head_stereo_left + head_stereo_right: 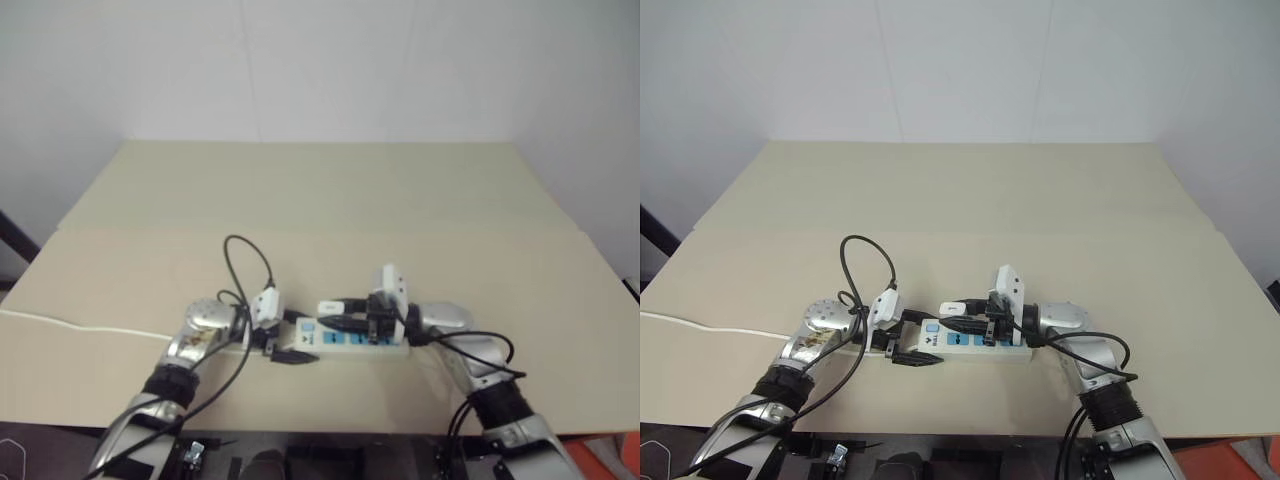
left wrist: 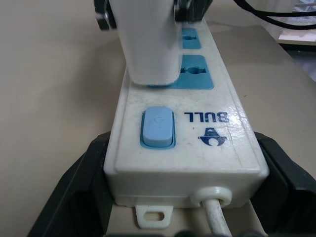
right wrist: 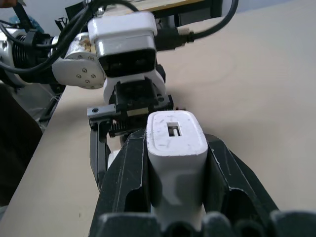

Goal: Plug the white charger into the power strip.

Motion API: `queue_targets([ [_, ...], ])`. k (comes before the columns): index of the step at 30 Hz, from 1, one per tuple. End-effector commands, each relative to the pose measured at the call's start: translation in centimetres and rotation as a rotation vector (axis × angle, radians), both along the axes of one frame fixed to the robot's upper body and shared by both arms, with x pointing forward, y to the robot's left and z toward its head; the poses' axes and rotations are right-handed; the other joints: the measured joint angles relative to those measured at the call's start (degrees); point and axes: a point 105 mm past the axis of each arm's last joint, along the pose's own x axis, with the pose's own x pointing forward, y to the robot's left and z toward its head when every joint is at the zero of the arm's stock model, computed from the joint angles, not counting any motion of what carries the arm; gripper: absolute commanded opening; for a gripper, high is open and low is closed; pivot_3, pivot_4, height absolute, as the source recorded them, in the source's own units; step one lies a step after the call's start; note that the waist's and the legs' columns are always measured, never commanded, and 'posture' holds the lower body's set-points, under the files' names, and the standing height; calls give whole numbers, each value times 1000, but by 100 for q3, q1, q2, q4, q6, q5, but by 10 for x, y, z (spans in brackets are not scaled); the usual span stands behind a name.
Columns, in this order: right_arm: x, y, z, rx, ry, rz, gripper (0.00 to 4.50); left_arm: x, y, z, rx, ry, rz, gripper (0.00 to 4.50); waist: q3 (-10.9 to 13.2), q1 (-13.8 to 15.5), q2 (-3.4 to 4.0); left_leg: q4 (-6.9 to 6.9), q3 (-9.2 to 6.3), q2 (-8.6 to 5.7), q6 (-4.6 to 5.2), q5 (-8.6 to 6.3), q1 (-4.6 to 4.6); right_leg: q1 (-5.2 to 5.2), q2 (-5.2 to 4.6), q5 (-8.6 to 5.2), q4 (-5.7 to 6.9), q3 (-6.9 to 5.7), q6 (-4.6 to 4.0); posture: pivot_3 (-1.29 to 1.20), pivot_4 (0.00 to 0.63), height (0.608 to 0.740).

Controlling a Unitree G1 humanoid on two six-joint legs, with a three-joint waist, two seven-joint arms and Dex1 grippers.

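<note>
Currently, a thin white cord [image 1: 80, 327] runs in from the left edge across the beige tabletop [image 1: 330, 190] toward the left arm. The left pincer [image 2: 182, 197] is clamped on the switch end of the power strip [image 1: 975, 343]: in the left wrist view one black finger [image 2: 74, 182] lies against each long side of the white bar, with the blue switch [image 2: 157, 128] between them. The strip lies flat near the front edge of the tabletop, its length running left to right.

Continuing rightward, the white charger [image 3: 176, 153] is held over the strip, over the blue socket face [image 2: 195, 74] next to the switch. In the left wrist view its lower end touches or nearly touches that socket face; whether the prongs are fully seated cannot be told. The right pincer [image 3: 176, 168] is closed on the charger, with one black finger [image 3: 131, 177] pressed against each side of the white block. The right arm reaches in from the right, above the strip.
</note>
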Motion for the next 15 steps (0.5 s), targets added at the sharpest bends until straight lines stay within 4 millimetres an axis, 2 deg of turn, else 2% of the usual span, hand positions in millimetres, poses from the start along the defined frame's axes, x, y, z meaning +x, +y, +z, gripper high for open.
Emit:
queue_targets([
  [1,-2,-19,-29,-94,43,-30,1093,-6,3,-6,28,17,-14,3312,-1,-1,0,0,-1,0,0,0,4,4,0,0,-1,0,0,0,150,740],
  [4,-4,-24,-41,-116,79,-42,1093,-9,5,-8,29,19,-14,3312,-1,-5,0,0,-1,1,0,0,15,18,1,0,-4,-1,0,0,150,740],
  [9,-12,-42,-69,-210,154,-41,1093,-13,6,-12,37,32,-12,3312,-6,-3,-5,-11,0,3,2,-2,84,88,1,-5,-53,-1,1,0,150,740],
  [15,-21,-57,-86,-291,206,-39,1093,-13,5,-13,36,32,-4,3312,-39,22,-7,-11,0,1,2,-2,89,95,-1,-5,-58,-1,2,0,150,740],
])
